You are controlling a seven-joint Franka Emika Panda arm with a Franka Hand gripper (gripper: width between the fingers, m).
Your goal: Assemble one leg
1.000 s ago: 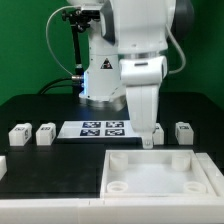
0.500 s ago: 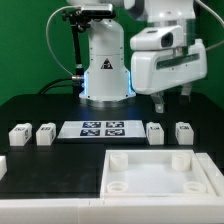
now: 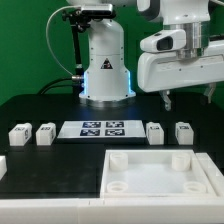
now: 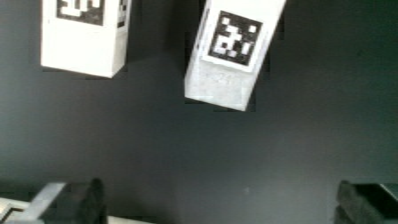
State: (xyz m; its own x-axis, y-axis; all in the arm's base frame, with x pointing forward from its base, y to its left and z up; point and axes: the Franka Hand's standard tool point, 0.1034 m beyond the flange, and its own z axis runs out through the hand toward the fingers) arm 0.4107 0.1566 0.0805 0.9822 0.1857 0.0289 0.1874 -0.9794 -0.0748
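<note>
- The end effector point(image 3: 187, 100) hangs high above the exterior view's right part of the table point(image 3: 60, 165). Its fingers point(image 4: 71, 200) stand wide apart and grasp nothing.
- The leg point(image 3: 155, 132) lies flat on the table, just beside the marker board point(image 3: 103, 128), on the exterior view's right of it.
- A second leg point(image 3: 183, 131) lies near it, not touching.
- Two other legs point(image 3: 18, 133) point(image 3: 45, 133) lie on the other side of the marker board.
- The tray point(image 3: 155, 172) lies in front with round corner sockets point(image 3: 118, 158); all four legs lie outside it.
</note>
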